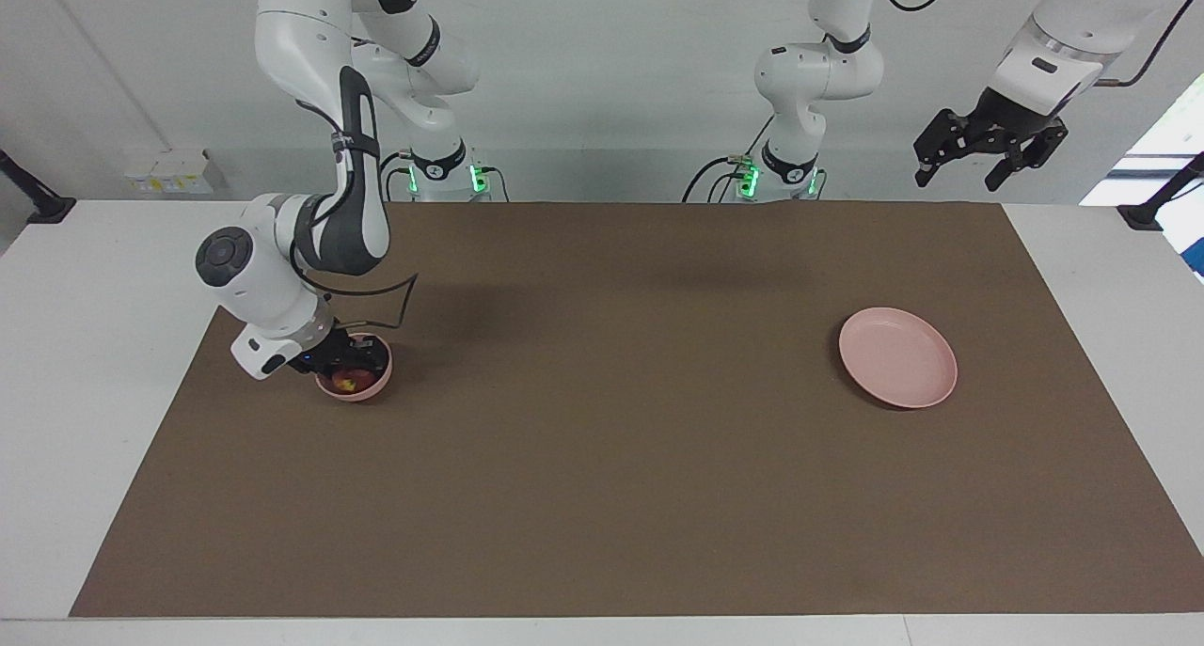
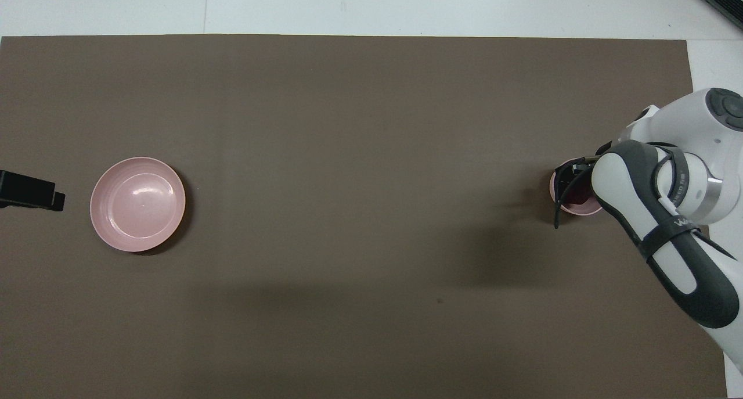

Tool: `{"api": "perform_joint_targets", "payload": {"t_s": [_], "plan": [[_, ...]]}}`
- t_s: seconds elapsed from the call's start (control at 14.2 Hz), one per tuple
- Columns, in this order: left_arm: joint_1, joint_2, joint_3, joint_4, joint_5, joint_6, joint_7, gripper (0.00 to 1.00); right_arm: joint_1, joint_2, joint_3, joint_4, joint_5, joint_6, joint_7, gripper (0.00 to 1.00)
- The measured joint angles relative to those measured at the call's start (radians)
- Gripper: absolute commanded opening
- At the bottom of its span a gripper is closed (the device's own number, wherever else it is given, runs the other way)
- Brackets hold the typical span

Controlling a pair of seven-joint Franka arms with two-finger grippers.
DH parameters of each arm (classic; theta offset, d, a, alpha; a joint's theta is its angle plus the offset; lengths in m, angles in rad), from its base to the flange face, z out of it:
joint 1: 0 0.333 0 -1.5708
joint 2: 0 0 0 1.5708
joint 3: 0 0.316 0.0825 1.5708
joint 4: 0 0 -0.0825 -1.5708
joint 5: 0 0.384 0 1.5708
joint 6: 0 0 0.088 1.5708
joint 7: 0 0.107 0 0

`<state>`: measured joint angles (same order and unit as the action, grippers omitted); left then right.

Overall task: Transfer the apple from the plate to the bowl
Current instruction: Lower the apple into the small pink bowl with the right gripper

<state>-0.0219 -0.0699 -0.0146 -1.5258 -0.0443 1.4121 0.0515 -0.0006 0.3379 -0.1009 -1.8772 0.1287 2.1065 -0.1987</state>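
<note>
The small pink bowl (image 1: 374, 388) sits on the brown mat at the right arm's end of the table. The dark red apple (image 1: 349, 378) with its yellowish patch lies inside it. My right gripper (image 1: 345, 361) is down at the bowl's rim, right over the apple, and its wrist hides most of the bowl (image 2: 573, 209) in the overhead view. The flat pink plate (image 1: 898, 357) lies bare at the left arm's end (image 2: 137, 204). My left gripper (image 1: 988, 157) waits open, high above that end of the table.
A brown mat (image 1: 602, 439) covers most of the white table. The right arm's elbow and cable hang over the mat beside the bowl. Only the left gripper's black tip (image 2: 32, 193) shows in the overhead view, beside the plate.
</note>
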Motion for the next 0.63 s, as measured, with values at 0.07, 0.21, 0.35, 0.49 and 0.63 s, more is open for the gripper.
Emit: {"api": "perform_joint_targets", "payload": {"t_s": [0.07,0.21,0.35,0.49,0.63], "plan": [[0.0,0.004,0.0,0.007,0.0,-0.002,0.0,1.0,0.0,0.0,0.0,0.0,0.0,0.0,0.0,1.0],[0.0,0.011,0.0,0.015,0.0,-0.006,0.0,1.0,-0.001,0.0,0.0,0.003,0.0,0.0,0.0,1.0],[-0.001,0.017,0.0,0.022,0.001,-0.009,0.0,1.0,-0.001,-0.002,0.0,0.012,0.0,0.0,0.0,1.0],[-0.001,0.018,0.0,0.029,0.001,-0.01,0.0,1.0,0.001,-0.017,0.0,0.023,0.0,-0.001,0.0,1.0],[-0.001,0.018,0.001,0.031,0.002,-0.01,0.0,1.0,0.004,-0.059,0.001,0.028,0.0,-0.014,0.001,1.0]]}}
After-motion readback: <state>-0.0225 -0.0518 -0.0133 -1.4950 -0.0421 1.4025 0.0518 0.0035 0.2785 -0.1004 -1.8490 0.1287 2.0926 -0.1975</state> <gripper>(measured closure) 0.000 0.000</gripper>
